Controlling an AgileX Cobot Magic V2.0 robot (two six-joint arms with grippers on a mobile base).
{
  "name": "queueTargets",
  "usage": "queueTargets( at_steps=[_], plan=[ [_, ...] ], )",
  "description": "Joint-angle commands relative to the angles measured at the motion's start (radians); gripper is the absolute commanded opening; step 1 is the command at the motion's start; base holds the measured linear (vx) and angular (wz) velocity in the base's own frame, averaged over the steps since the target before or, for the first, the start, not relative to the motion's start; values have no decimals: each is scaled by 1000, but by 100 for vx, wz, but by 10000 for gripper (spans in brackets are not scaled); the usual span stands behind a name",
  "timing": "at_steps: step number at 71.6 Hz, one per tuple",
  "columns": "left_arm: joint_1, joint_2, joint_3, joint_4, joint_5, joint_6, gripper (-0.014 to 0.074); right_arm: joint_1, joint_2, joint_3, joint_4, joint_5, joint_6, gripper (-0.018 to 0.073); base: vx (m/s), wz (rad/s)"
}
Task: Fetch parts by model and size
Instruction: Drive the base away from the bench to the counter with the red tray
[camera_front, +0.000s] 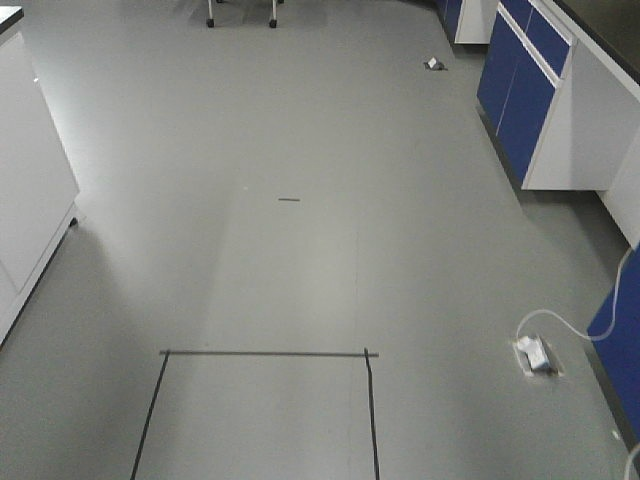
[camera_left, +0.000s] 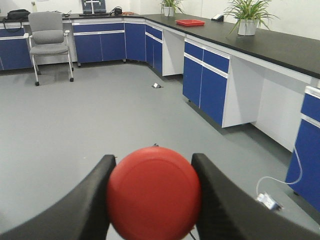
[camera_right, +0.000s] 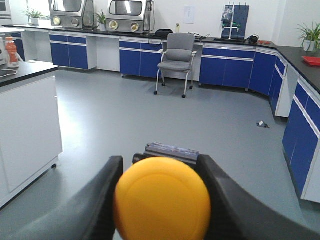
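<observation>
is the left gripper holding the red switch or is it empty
Holding it: the red switch sits between the fingers of the left gripper, touching both.

Glossy red cap (camera_left: 153, 192) between matte black fingers (camera_left: 85, 205); yellow cap (camera_right: 161, 197) likewise. Pale grey floor (camera_front: 300, 150), black tape lines (camera_front: 265, 353) at six o'clock. Blue cabinets (camera_left: 202, 87) at two o'clock, black countertop (camera_left: 260, 40).

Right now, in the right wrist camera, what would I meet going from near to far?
Yellow round-capped push-button switch → grey padded office chair → blue-doored cabinets along the back wall.
</observation>
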Motion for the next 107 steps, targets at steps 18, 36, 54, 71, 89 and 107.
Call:
queueTargets(
  at_steps=[18,36,54,71,89,107],
  plan=[
    [-3,11,-26,9,-81,-9,-4,-3,11,-26,-17,-88,-9,-2,63,0],
    [-3,11,-26,9,-81,-9,-4,-3,11,-26,-17,-88,-9,-2,64,-1],
    [-3,11,-26,9,-81,-9,-4,-3,11,-26,-17,-88,-9,-2,64,2],
    [-3,11,-26,9,-81,-9,-4,-3,11,-26,-17,-88,-9,-2,66,-5],
    [-3,11,-26,9,-81,-9,-4,-3,11,-26,-17,-88,-9,-2,67,-8],
    [-3,11,-26,9,-81,-9,-4,-3,11,-26,-17,-88,-9,-2,69,-3]
  ],
)
